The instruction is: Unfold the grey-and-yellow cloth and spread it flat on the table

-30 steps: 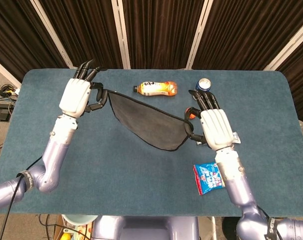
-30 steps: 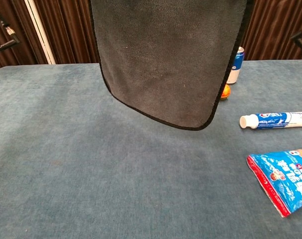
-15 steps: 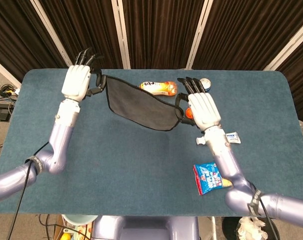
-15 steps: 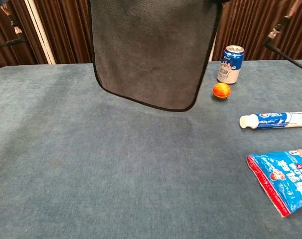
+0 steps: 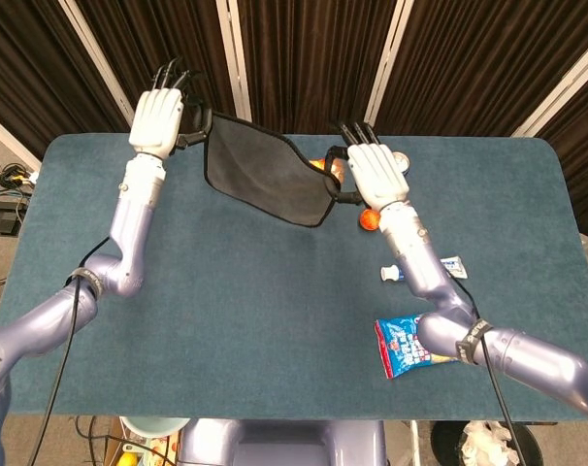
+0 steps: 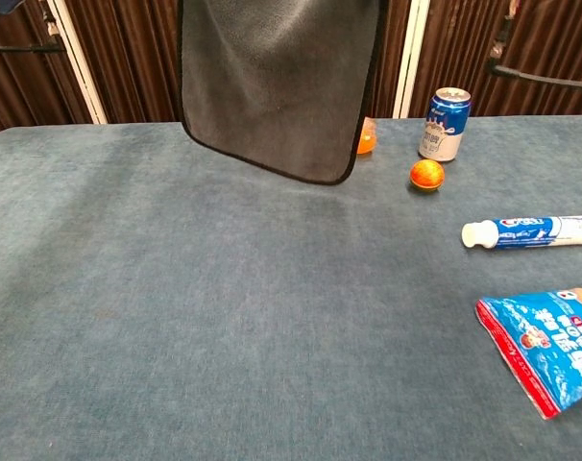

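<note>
The cloth [image 5: 260, 170] shows its dark grey side with a black hem; no yellow is visible. It hangs stretched in the air over the far middle of the blue table [image 5: 226, 291]. My left hand [image 5: 158, 118] grips its upper left corner, raised high near the far edge. My right hand [image 5: 372, 175] grips the opposite corner, lower and to the right. In the chest view the cloth [image 6: 272, 86] hangs as a sheet, its lowest corner just above the tabletop; both hands are out of that frame.
An orange bottle [image 6: 366, 139] lies partly hidden behind the cloth. A blue can [image 6: 445, 123] and an orange ball [image 6: 426, 174] stand to the right. A toothpaste tube [image 6: 531, 231] and a blue snack bag [image 6: 545, 346] lie nearer on the right.
Both hands have moved toward the far edge with the cloth. Its lower edge now hangs farther back, uncovering the can and ball in the chest view.
</note>
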